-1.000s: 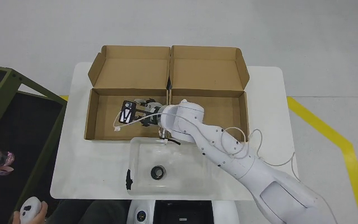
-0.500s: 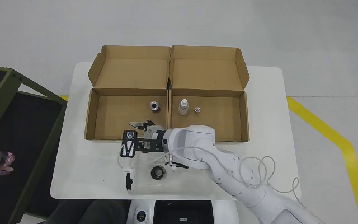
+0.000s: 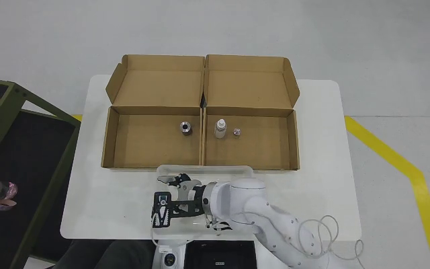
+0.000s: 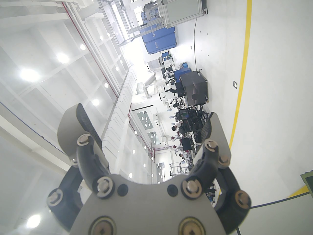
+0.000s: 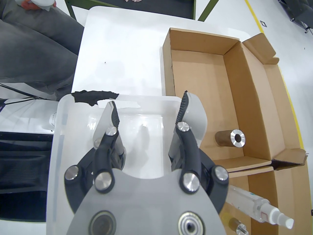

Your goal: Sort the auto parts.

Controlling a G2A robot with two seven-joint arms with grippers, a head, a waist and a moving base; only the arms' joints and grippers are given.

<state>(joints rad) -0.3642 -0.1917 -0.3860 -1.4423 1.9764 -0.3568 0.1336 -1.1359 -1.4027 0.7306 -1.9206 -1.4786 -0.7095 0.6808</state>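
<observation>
Right end effector [image 5: 148, 99] hangs over the clear plastic tray [image 5: 60, 128] at the counter's 6 o'clock edge, its two fingers [image 5: 193, 113] spread wide with nothing between them. A strip of black tape [image 5: 94, 96] is stuck on the tray's rim at its 9 o'clock end, beyond the fingertips. The white arm [image 3: 269, 215] comes in over the tray from about 4 o'clock.

The white counter [image 3: 316, 134] carries two cardboard boxes side by side, from its centre toward 12 o'clock. Their inner walls touch and their lids are folded back toward 12 o'clock. The tray sits just beside the boxes' 6 o'clock walls.

In the left box [image 3: 138, 144] a short metal cylinder [image 3: 184, 127] sits toward the 3 o'clock side, near the shared wall, with its bore showing. In the right box [image 3: 269, 144] a white bottle [image 3: 220, 128] with a narrow nozzle sits toward the 9 o'clock side, just beside the same wall. Cylinder and bottle are near each other with the cardboard between them. A small metal piece [image 3: 236, 132] lies at the bottle's 3 o'clock, close to it but apart. Whether cylinder and bottle stand upright cannot be told for certain.

The left end effector [image 4: 146, 111] points roughly level, out across a large hall, its fingers wide apart and empty.

Beyond the counter, a green-framed cart [image 3: 33, 161] stands at 9 o'clock and a yellow floor line [image 3: 379, 146] runs past at 3 o'clock.
</observation>
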